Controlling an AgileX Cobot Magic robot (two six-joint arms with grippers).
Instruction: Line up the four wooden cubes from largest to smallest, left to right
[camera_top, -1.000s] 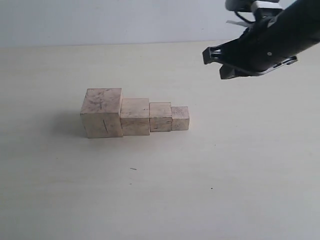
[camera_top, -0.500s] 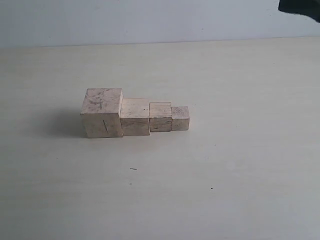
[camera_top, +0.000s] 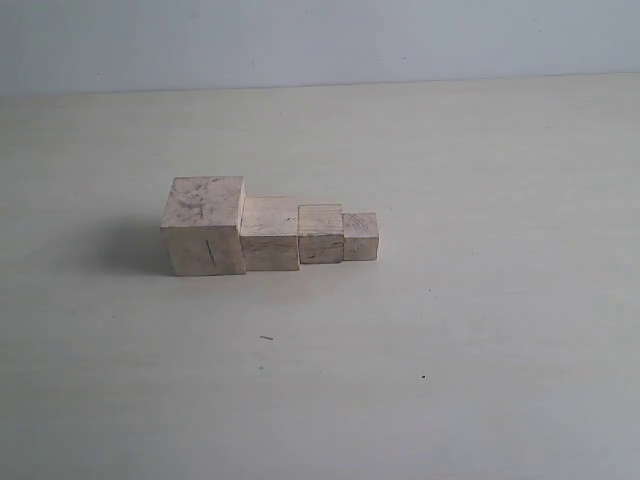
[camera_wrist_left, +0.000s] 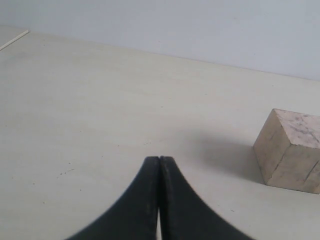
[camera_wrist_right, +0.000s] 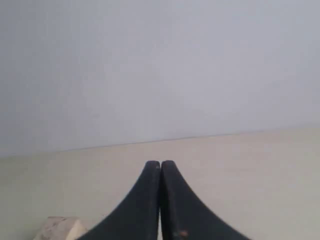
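Four pale wooden cubes stand touching in a row on the table in the exterior view: the largest cube (camera_top: 204, 226) at the left, then the second cube (camera_top: 270, 233), the third cube (camera_top: 321, 234) and the smallest cube (camera_top: 360, 237) at the right. Neither arm shows in that view. My left gripper (camera_wrist_left: 159, 159) is shut and empty above bare table, with the largest cube (camera_wrist_left: 289, 150) off to one side, well apart. My right gripper (camera_wrist_right: 160, 163) is shut and empty too, with a corner of a cube (camera_wrist_right: 59, 229) at the picture's edge.
The light beige table (camera_top: 480, 330) stretches around the row on all sides. A pale grey wall (camera_top: 320, 40) stands behind its far edge. A few small dark specks (camera_top: 266, 338) mark the surface in front of the cubes.
The right arm, which hung over the table's far right a second ago, has drawn back up and to the right, out of the exterior view. The cubes have not moved.
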